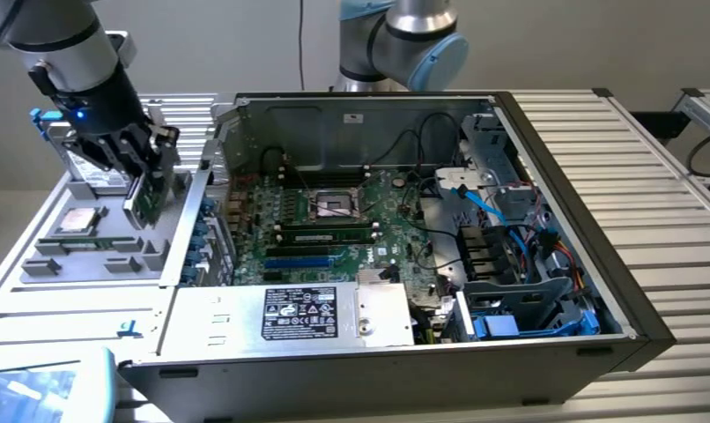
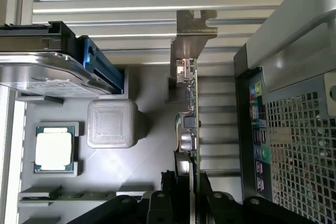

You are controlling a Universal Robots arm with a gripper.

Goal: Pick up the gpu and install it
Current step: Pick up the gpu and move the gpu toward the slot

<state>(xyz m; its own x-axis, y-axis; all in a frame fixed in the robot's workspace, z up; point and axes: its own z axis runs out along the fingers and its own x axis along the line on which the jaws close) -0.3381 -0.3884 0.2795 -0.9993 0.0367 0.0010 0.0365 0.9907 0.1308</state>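
Observation:
The gpu (image 1: 144,197) is a thin card held on edge above the grey parts tray (image 1: 49,264), at the exterior view's left, beside the open computer case. My gripper (image 1: 139,166) is shut on it from above. In the wrist view the gpu (image 2: 189,108) shows edge-on, green board and components running away from my gripper (image 2: 185,192), with its silver end bracket (image 2: 192,30) at the far end. The black fingers (image 2: 157,205) clamp its two faces. I cannot tell whether the card still touches the tray.
The open case holds the motherboard (image 1: 320,220), a power supply (image 1: 296,313) and blue cables (image 1: 496,211). Its rear port panel (image 2: 262,135) stands close beside the card. On the tray sit a processor (image 2: 52,149) and a labelled metal drive (image 2: 47,77). A second arm's base (image 1: 396,44) stands behind the case.

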